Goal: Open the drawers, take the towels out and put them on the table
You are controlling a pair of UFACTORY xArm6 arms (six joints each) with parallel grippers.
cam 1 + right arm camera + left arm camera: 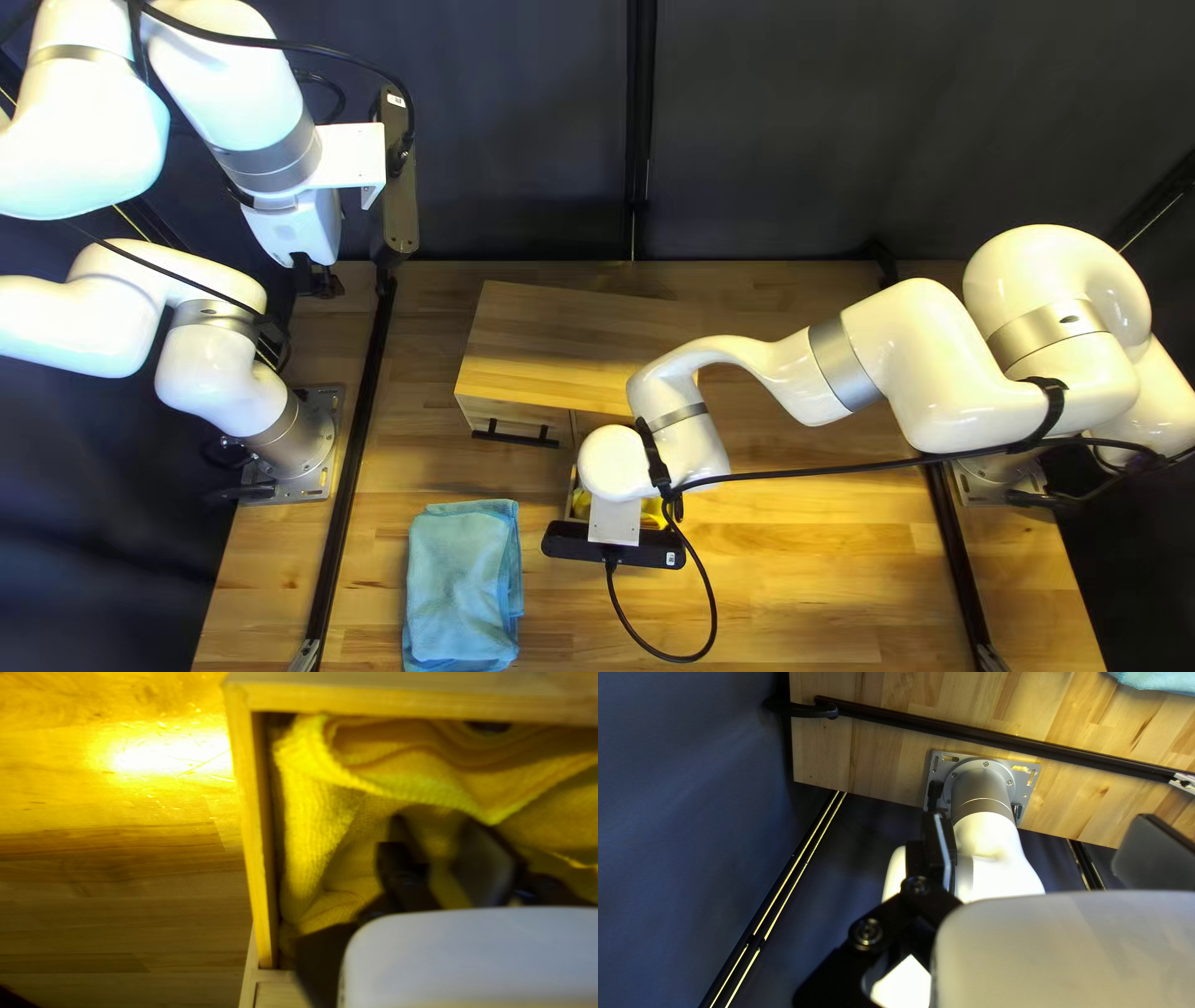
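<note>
right gripper [441,879] partly open at yellow towel [322,812], down inside open drawer [254,812] | left gripper [315,277] open, empty, far away

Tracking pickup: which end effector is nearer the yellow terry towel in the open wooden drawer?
Right. The right end effector is at the yellow terry towel inside the drawer; the left end effector hangs raised, far away.

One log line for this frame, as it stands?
phase: grasp in open drawer | right hand: partly open at yellow towel | left hand: open, raised aside | blue towel: on table | other drawer: shut
</note>
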